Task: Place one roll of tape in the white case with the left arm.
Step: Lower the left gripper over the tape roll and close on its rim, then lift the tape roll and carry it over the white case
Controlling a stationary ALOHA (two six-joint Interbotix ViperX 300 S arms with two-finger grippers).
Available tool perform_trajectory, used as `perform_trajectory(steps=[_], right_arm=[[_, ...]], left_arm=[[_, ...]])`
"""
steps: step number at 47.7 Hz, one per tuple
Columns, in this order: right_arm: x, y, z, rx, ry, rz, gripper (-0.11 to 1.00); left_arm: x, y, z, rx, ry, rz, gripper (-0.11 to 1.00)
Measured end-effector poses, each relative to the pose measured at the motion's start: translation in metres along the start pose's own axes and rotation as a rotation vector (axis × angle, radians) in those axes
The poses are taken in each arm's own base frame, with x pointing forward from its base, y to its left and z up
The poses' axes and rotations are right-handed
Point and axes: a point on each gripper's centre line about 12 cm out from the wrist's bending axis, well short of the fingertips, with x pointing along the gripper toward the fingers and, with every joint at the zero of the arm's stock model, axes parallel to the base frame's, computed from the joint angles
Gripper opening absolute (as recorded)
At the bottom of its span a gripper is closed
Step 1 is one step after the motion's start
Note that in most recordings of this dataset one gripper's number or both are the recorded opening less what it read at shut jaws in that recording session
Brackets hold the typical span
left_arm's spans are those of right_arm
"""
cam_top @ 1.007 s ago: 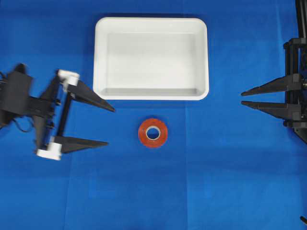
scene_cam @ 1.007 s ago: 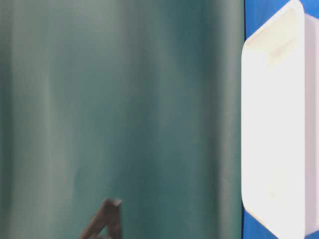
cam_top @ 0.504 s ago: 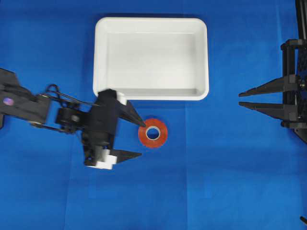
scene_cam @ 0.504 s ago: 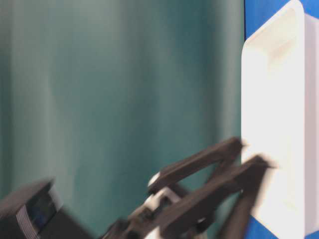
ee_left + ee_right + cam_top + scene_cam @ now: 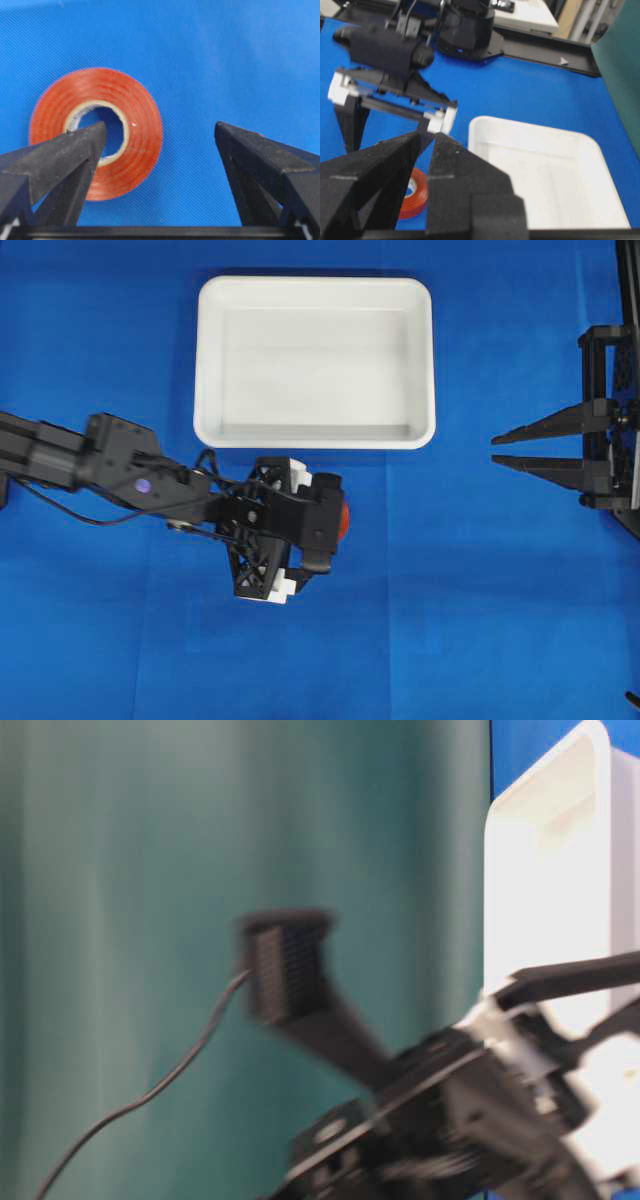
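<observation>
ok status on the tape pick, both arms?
Left gripper open, jaws over the roll of tape, one tip above its core, no grip. White case empty. Right gripper parked at the side, jaws nearly together, holding nothing. Nothing in the way.

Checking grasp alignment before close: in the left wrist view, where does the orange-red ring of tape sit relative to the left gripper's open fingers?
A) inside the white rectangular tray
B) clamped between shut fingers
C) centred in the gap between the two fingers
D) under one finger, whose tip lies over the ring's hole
D: the orange-red ring of tape lies flat on the blue cloth under one black finger of the open left gripper; the gap is mostly bare.
</observation>
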Motion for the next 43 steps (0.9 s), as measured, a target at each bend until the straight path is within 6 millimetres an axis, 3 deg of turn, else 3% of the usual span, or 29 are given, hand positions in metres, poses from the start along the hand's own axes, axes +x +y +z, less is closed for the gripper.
perform_trajectory(steps=[10, 21, 26, 32, 34, 43], right_arm=[[0.001, 0.0, -0.002, 0.0, 0.008, 0.0, -0.11], [0.001, 0.0, -0.004, 0.002, 0.015, 0.001, -0.11], [0.002, 0.0, -0.005, 0.002, 0.018, -0.001, -0.11], [0.002, 0.0, -0.005, 0.002, 0.02, -0.001, -0.11], [0.002, 0.0, -0.005, 0.002, 0.02, 0.001, -0.11], [0.002, 0.0, -0.005, 0.0, 0.022, 0.0, -0.11]], left_arm=[[0.018, 0.0, -0.003, 0.006, 0.072, 0.005, 0.9], [0.022, 0.004, -0.003, -0.005, 0.083, 0.011, 0.87], [0.021, 0.007, -0.002, -0.013, 0.108, 0.017, 0.7], [0.018, 0.01, 0.002, -0.011, 0.154, 0.024, 0.32], [0.017, 0.011, 0.003, -0.019, 0.168, 0.026, 0.24], [0.003, 0.01, 0.012, -0.006, 0.196, 0.031, 0.25]])
